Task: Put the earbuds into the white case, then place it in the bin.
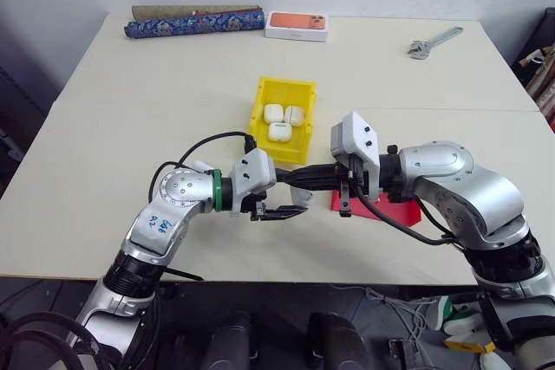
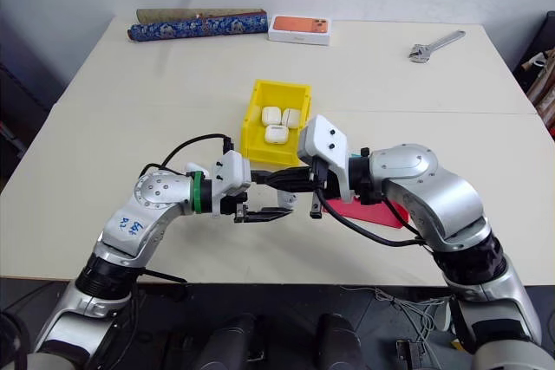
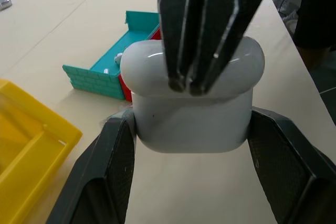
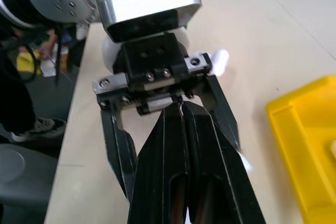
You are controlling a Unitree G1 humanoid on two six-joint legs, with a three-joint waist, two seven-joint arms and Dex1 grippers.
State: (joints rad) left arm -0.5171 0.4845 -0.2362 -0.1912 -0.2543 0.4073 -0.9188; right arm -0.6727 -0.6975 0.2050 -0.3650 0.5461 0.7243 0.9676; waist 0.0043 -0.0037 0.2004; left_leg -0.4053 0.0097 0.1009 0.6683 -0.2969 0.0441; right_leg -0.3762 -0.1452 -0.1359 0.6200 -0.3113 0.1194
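Note:
My left gripper point(image 3: 191, 121) is shut on the white case point(image 3: 191, 114), one finger on each side of it, well above the table in front of the bin. The case's lid looks open. My right gripper point(image 3: 184, 83) is shut, and its two black fingers point(image 1: 303, 177) lie together across the top of the case, pointing at the left hand. The yellow bin point(image 1: 279, 152) stands just behind both hands and holds three white cases point(image 1: 282, 119). A tiny white piece point(image 3: 118, 57) lies in a blue-green tray; I cannot tell whether it is one of the earbuds.
A shallow red tray point(image 1: 395, 211) lies under my right forearm, with the blue-green tray point(image 3: 102, 72) beside it. At the far edge of the table are a rolled blue cloth point(image 1: 195, 22), an orange phone box point(image 1: 297, 25) and a wrench point(image 1: 434, 42).

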